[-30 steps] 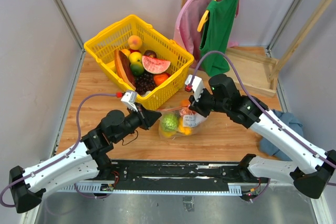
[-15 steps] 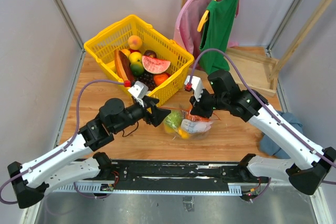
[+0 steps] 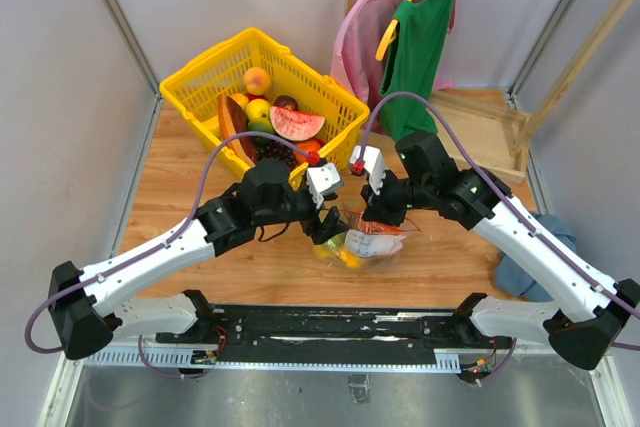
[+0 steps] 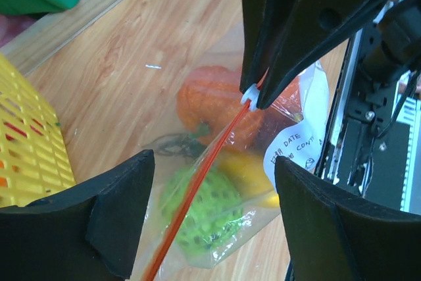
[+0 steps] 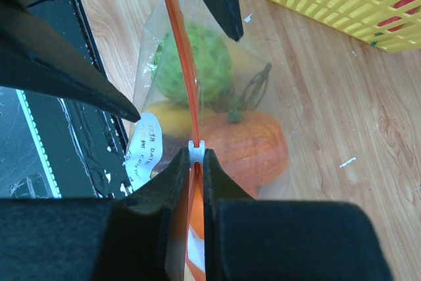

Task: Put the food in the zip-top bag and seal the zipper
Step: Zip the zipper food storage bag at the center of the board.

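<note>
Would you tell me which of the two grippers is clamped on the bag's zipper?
The right gripper, shut on the zipper at its white slider; the left gripper is wide open.

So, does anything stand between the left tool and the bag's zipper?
Nothing visible does. The zipper runs bare through the gap of the open left tool; the right tool pinches its white slider further along.
</note>
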You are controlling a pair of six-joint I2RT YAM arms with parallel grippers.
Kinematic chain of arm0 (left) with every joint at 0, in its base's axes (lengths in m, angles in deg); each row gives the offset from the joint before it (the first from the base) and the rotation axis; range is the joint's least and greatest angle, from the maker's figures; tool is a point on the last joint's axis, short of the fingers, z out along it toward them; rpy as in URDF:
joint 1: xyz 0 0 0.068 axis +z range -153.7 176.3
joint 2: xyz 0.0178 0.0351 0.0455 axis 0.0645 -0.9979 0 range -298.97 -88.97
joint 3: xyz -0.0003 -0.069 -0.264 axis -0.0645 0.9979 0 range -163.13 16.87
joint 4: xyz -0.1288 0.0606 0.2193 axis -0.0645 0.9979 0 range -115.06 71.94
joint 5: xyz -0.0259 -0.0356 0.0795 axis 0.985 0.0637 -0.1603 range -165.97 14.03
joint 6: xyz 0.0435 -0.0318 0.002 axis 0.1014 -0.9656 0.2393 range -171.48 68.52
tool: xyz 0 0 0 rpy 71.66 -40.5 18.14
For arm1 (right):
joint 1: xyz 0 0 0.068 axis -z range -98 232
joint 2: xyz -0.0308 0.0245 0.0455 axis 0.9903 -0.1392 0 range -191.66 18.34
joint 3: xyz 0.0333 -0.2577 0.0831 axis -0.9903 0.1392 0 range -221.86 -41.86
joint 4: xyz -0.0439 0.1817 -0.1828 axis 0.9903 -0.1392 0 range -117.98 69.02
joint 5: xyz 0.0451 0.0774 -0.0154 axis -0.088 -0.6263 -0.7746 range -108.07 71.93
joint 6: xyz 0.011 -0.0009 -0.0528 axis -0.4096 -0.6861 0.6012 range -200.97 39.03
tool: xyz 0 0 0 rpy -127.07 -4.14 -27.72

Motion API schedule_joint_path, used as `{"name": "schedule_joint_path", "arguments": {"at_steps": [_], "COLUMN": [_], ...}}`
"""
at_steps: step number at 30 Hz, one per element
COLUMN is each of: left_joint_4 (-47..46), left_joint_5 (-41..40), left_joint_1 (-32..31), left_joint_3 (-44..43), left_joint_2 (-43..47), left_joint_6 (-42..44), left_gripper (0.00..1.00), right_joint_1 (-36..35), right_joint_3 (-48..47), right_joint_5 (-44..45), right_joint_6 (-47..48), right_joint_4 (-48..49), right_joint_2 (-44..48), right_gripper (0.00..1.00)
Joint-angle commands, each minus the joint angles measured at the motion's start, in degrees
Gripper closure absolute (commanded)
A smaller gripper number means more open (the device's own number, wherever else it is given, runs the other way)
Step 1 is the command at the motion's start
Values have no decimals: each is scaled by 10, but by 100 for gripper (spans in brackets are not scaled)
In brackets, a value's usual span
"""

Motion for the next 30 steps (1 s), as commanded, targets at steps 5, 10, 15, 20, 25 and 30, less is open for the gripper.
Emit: {"name": "schedule_joint_path", "arguments": {"at_steps": [5, 10, 15, 20, 25, 30], "left_joint_4": [36, 46, 49, 58, 67, 72], "left_joint_5": [91, 99, 84, 57, 18, -12], "left_joint_1": [3, 3, 3, 3, 3, 3], "left_joint_3": [-41, -48, -40, -21, -6, 2], "left_joint_2": [-51, -62, -39, -11, 9, 15], "left_joint_6": [74, 72, 70, 59, 46, 33], "left_gripper": [44, 80, 100, 100, 100, 100], "right_joint_1": [-1, -2, -2, -1, -1, -1], "right_joint_3": [-22, -16, -5, 12, 33, 49], "right_joint_5": [-30, -31, 4, 86, 169, 242], "right_joint_6": [18, 20, 31, 46, 51, 46], "right_joint_4": [1, 6, 3, -5, -7, -4], "right_joint_2": [4, 5, 18, 44, 67, 82], "right_gripper": [99, 99, 99, 99, 99, 99]}}
